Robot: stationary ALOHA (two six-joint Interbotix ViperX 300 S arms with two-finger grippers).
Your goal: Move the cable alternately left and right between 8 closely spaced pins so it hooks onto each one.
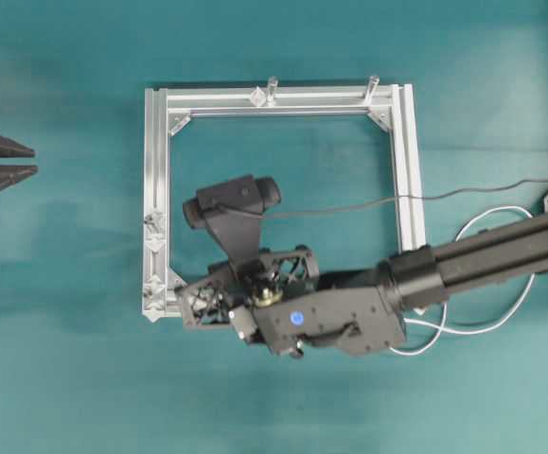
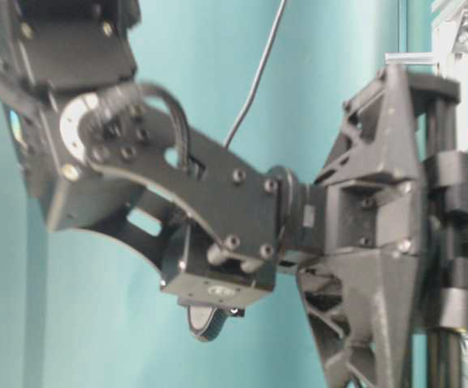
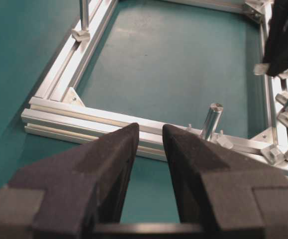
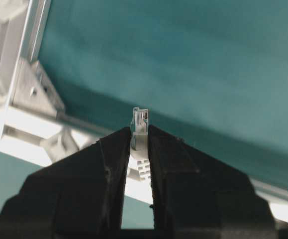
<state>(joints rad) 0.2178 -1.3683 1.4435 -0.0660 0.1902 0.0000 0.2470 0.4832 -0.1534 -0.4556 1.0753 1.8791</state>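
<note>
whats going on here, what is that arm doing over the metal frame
The right gripper is shut on the plug of the white cable, holding it above the lower left corner of the aluminium frame, close to the row of pins. No cable shows around the pins yet. The left gripper waits open, off to the side.

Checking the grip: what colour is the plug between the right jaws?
Clear, translucent white plug; right wrist view shows it best.

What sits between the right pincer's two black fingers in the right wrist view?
The small translucent white plug of the cable, clamped between the right pincer fingers, its tip poking out above the teal table. The right wrist view shows it.
</note>
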